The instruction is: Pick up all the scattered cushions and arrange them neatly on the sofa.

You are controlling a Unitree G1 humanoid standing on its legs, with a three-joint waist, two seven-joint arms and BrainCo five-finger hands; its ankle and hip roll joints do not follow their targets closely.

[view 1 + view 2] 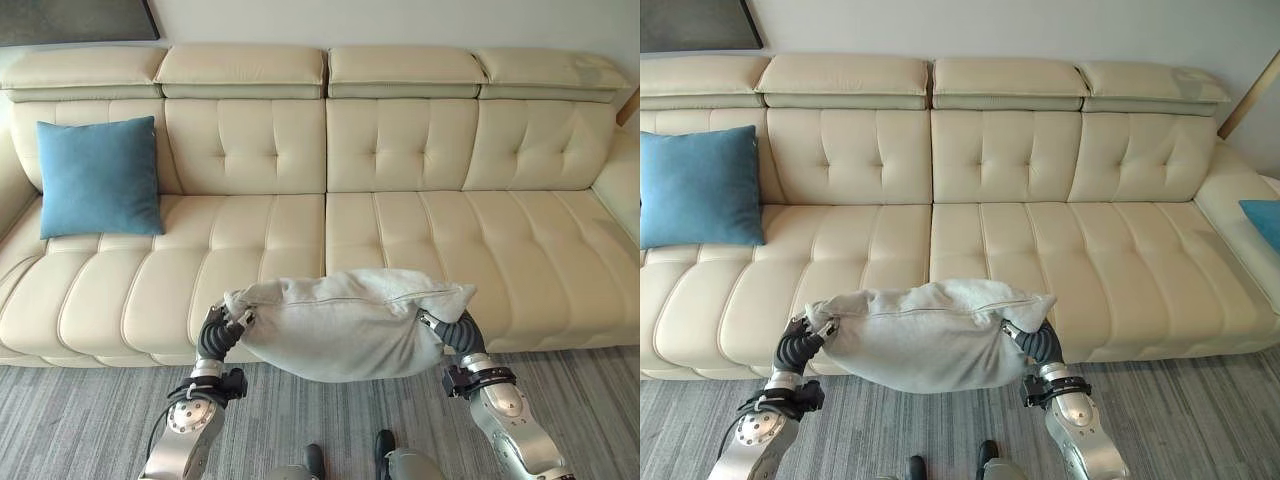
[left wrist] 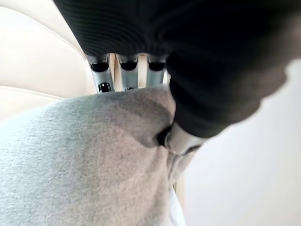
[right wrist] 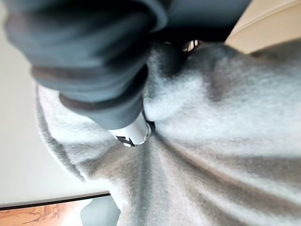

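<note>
Two ends of the grey cushion (image 1: 345, 325) are pinched by the left robot hand (image 1: 222, 328) and right robot hand (image 1: 448, 330), so placement upright against the sofa (image 1: 400, 150) backrest is judged next.

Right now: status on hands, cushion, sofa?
Left hand and right hand both pinching the ends of the grey fabric cushion, held above the seat's front edge. Blue square cushion upright at the cream leather sofa's left end. Middle seat unobstructed.

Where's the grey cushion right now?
The grey cushion hangs in front of the sofa's middle seat edge, held up between the left robot hand and the right robot hand, one gripping each end.
</note>
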